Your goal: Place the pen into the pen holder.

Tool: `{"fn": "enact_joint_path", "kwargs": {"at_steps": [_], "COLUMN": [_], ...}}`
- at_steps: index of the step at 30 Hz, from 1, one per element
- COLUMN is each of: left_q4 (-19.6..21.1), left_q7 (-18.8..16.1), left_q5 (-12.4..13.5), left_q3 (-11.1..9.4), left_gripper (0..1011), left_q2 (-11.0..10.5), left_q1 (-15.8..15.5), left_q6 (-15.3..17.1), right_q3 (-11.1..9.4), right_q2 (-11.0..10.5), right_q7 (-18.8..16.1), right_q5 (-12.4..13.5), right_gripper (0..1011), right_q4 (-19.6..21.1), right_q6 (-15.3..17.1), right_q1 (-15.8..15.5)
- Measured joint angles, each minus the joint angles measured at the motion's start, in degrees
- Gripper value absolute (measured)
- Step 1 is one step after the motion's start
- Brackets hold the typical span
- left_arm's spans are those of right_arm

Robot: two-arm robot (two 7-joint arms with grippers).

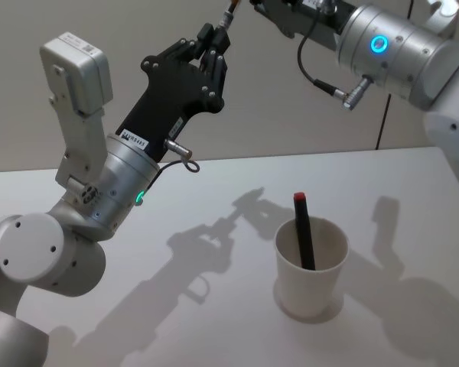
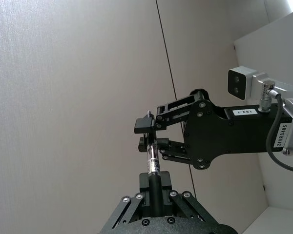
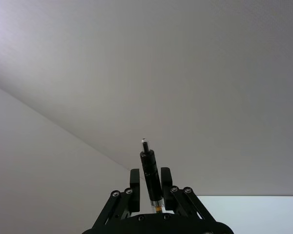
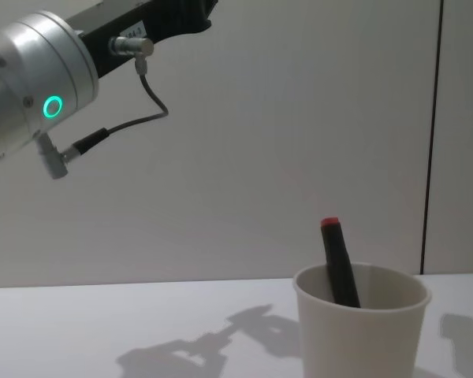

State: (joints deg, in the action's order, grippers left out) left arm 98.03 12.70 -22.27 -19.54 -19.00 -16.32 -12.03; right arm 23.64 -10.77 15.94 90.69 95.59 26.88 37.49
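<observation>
High at the far side, the black left gripper (image 1: 213,42) is faced by the black right gripper (image 2: 145,135), above the wide white paper cup (image 1: 310,294) at near right. The slim black-and-silver pen (image 2: 152,163) is clamped by the left one; the right one's hold cannot be told, so release should be delayed until it is judged firm.

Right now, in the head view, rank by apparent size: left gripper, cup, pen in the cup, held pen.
About alike: left gripper and cup (gripper nearer camera).
Then pen in the cup.
Then held pen, mostly hidden.
</observation>
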Motion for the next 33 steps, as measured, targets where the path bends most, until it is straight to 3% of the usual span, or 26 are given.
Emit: {"fn": "enact_joint_path", "kwargs": {"at_steps": [4,23,26,31,33], "left_q4": [0.0,0.0,0.0,0.0,0.0], "left_q7": [0.0,0.0,0.0,0.0,0.0], "left_q5": [0.0,0.0,0.0,0.0,0.0], "left_q3": [0.0,0.0,0.0,0.0,0.0], "left_gripper": [130,132,179,371,393], "left_q2": [0.0,0.0,0.0,0.0,0.0], "left_q1": [0.0,0.0,0.0,0.0,0.0], "left_q6": [-0.1,-0.1,0.1,0.1,0.1], "right_q3": [0.0,0.1,0.1,0.1,0.1], "right_q2": [0.0,0.0,0.0,0.0,0.0], "right_q7": [0.0,0.0,-0.1,-0.1,-0.1], "right_q5": [-0.1,-0.1,0.0,0.0,0.0], "right_gripper": [159,149,148,148,148], "right_q4": [0.0,0.0,0.0,0.0,0.0], "right_q6": [0.0,-0.1,-0.1,-0.1,-0.1], "right_q1": [0.0,0.0,0.0,0.0,0.0]}}
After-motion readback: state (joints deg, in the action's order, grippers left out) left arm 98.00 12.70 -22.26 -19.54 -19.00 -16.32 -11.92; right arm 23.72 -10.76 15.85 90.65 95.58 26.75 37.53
